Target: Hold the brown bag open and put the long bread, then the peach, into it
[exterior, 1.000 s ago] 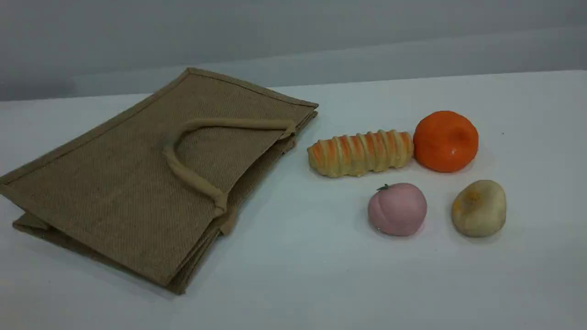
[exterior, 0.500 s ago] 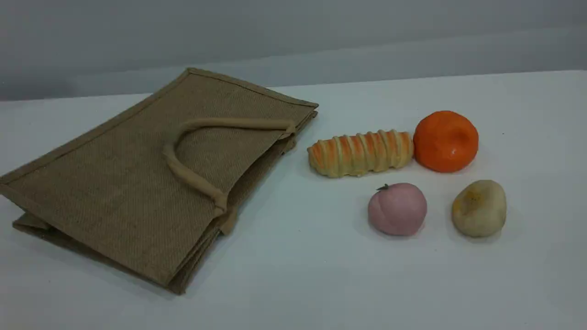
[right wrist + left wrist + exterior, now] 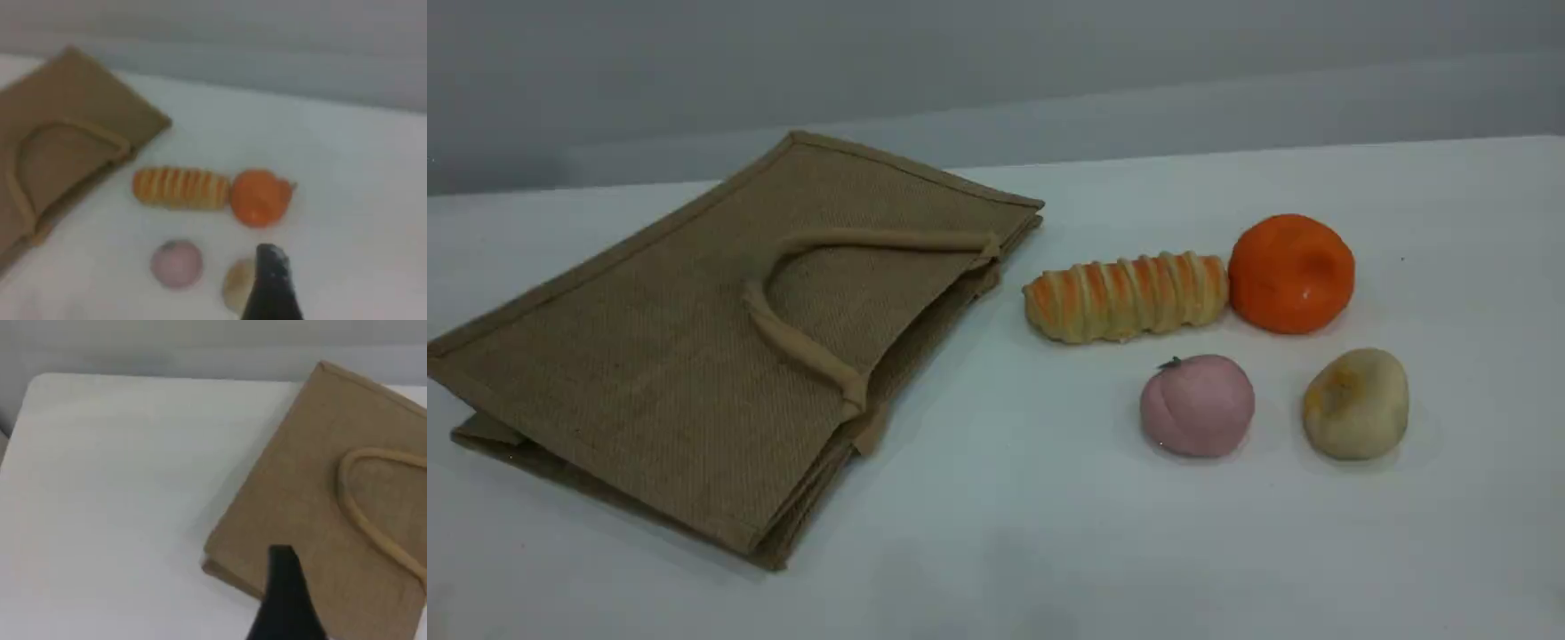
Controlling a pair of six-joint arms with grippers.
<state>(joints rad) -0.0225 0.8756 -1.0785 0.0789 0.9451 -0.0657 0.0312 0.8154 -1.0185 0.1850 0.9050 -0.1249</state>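
The brown bag point(image 3: 694, 356) lies flat and closed on the left of the white table, one beige loop handle point(image 3: 800, 347) resting on its top side. To its right lies the striped long bread point(image 3: 1125, 296), with the pink peach point(image 3: 1197, 405) in front of it. Neither arm appears in the scene view. In the left wrist view a dark fingertip point(image 3: 283, 553) hovers over the bag's point(image 3: 320, 493) near corner. In the right wrist view a dark fingertip point(image 3: 270, 267) hangs above the foods, over the lumpy beige item beside the peach point(image 3: 176, 263). Neither gripper holds anything.
A bright orange round fruit point(image 3: 1291, 274) touches the bread's right end. A lumpy yellowish-beige round item point(image 3: 1355, 403) sits right of the peach. The table's point(image 3: 1005, 533) far edge meets a grey wall.
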